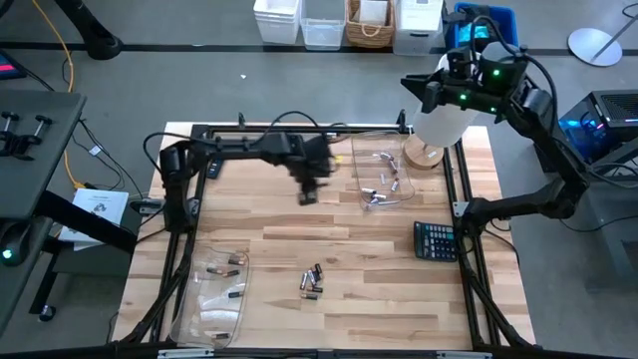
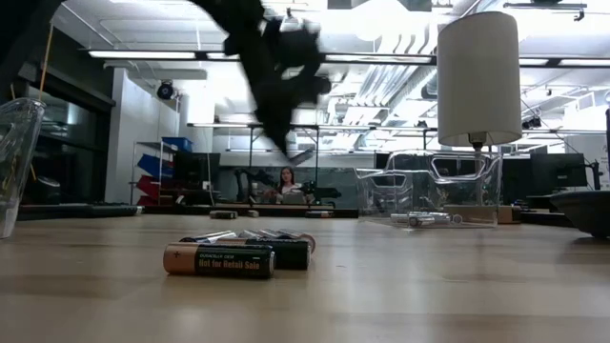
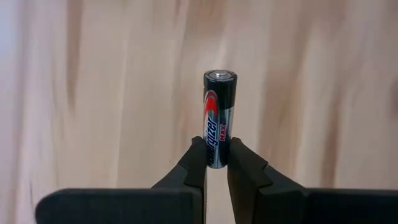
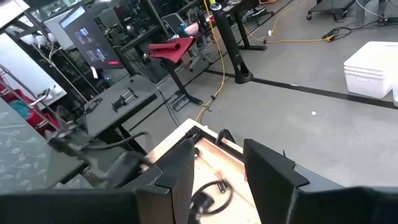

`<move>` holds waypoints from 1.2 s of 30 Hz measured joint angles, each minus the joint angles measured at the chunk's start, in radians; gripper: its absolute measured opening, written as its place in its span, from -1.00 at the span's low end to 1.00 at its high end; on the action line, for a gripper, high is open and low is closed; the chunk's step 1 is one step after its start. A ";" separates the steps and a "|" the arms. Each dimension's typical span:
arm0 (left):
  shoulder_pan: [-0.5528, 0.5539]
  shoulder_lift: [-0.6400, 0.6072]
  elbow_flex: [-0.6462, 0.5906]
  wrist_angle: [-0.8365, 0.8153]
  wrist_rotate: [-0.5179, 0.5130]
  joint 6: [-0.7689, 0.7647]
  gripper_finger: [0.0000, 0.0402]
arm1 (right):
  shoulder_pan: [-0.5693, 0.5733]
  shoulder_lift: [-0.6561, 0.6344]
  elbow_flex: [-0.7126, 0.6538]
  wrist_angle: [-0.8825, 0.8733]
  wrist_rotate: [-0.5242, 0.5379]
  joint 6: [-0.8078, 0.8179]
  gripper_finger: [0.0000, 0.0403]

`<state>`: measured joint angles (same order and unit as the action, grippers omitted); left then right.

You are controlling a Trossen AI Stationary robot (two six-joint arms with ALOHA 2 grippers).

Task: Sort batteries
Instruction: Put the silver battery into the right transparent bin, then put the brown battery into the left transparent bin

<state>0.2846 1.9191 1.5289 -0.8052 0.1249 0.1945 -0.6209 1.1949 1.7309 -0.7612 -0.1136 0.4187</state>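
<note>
- One black-and-silver battery [image 3: 219, 118] is pinched between the left gripper [image 3: 216, 163] fingers, which are closed on its lower half; its long axis runs straight out from the fingertips, flat silver end outward.
- The left arm reaches across the table, its gripper [image 1: 309, 189] hanging above the bare wood, just beside the far clear tray [image 1: 351, 165].
- About five loose batteries [image 1: 312, 283] lie well nearer the front than that tray, mostly side by side.
- The far clear tray holds several batteries [image 1: 385, 187]; a second clear tray [image 1: 189, 299] at the front holds about five [image 1: 231, 271].
- The right gripper [image 4: 214, 180] is raised beyond the far clear tray, fingers parted, holding nothing.
</note>
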 joint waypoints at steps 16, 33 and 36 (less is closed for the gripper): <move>-0.072 0.303 0.403 0.301 -0.114 -0.114 -0.52 | 0.000 0.004 0.000 0.001 0.017 -0.015 -0.34; -0.153 -0.244 -0.027 0.278 -0.103 -0.353 0.07 | 0.106 0.010 0.000 -0.137 -0.072 -0.021 -0.34; -0.200 -0.457 -0.290 0.460 -0.138 -0.478 0.05 | 0.199 0.023 0.000 -0.181 -0.069 0.013 -0.34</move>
<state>0.0850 1.4621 1.2388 -0.3450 -0.0128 -0.2832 -0.4215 1.2177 1.7306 -0.9421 -0.1829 0.4314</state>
